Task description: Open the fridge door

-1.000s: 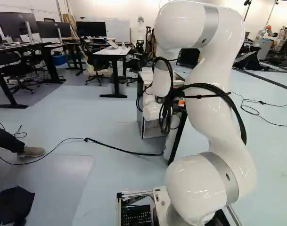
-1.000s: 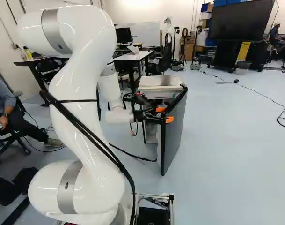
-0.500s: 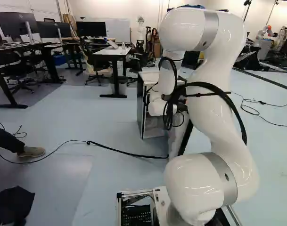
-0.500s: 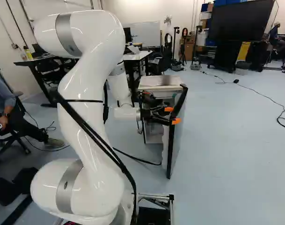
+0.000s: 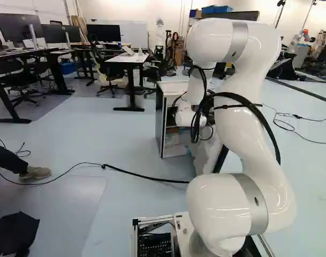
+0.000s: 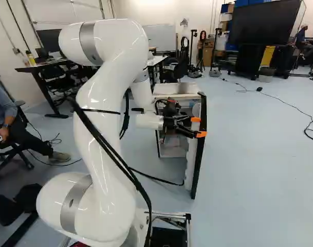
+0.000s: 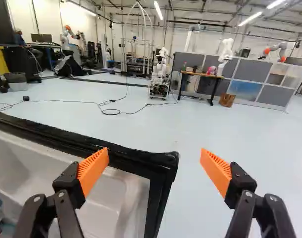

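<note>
- the gripper [image 6: 198,127] has moved with the arm [image 6: 107,98] toward the right of the right base view, and the door [image 6: 198,159] has swung wider, showing more of the fridge's inside.
- its fingers stand wide apart, clamped on nothing.
- one orange pad [image 7: 93,171] is at the door's black rim, on the white inner side; whether they touch, i cannot tell. the other is clear of the door, with a rim corner between the two in the wrist view.
- the door stands open from the fridge [image 6: 177,96], its inner side toward the arm.
- a black cable [image 5: 136,174] runs along the floor near the fridge.
</note>
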### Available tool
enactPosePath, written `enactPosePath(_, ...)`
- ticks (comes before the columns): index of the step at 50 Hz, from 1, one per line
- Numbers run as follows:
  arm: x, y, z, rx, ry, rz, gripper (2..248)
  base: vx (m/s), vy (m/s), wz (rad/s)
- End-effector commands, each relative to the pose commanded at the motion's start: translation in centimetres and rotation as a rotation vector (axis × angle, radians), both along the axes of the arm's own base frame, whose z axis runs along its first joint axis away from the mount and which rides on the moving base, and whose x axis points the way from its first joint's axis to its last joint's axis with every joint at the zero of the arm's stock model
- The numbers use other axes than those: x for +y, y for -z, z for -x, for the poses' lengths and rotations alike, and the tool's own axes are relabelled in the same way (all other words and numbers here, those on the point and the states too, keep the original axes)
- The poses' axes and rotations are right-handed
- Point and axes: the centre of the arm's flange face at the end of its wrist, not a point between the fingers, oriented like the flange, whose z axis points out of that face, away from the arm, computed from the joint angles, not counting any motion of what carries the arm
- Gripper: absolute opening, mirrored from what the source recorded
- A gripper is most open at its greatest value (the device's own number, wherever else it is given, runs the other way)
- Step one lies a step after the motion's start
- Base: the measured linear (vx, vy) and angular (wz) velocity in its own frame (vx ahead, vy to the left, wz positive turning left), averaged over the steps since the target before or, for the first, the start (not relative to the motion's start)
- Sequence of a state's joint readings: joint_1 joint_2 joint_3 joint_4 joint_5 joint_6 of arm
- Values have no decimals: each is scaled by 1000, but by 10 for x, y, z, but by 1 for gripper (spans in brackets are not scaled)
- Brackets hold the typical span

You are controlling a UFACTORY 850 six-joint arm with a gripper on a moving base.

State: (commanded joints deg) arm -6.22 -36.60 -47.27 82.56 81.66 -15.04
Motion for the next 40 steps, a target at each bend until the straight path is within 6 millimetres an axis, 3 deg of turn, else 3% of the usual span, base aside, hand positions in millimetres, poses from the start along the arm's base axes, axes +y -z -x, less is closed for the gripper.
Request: enactPosePath(40,-86,3,-38,-101,209,5,247,0,0,0)
